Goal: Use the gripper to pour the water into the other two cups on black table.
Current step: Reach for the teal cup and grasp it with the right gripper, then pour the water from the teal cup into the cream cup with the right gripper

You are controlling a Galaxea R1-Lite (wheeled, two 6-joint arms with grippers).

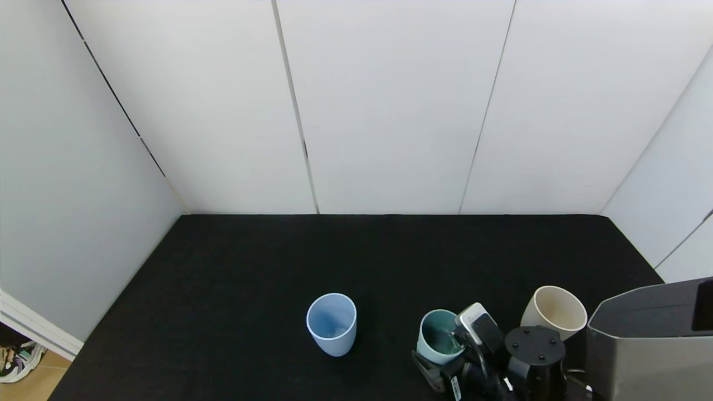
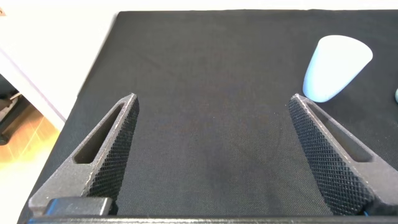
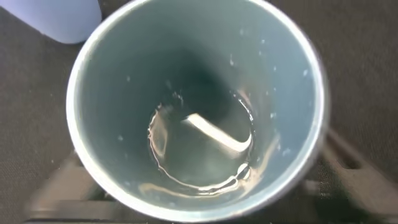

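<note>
My right gripper (image 1: 445,351) is closing around a teal-green cup (image 1: 439,336) near the black table's (image 1: 278,250) front edge, between the other two cups. In the right wrist view this cup (image 3: 124,74) fills the frame, with water (image 3: 199,155) glinting in its bottom and blurred fingers (image 3: 339,155) at its sides. The pale blue cup (image 1: 331,324) stands upright to its left, the cream-beige cup (image 1: 554,311) to its right. My left gripper (image 2: 214,99) is open and empty above bare table; the blue cup (image 2: 336,59) lies beyond one fingertip.
White panel walls close the table at the back and both sides. The grey robot body (image 1: 646,340) fills the front right corner. The table's left edge (image 2: 93,81) drops to a wooden floor (image 1: 22,384).
</note>
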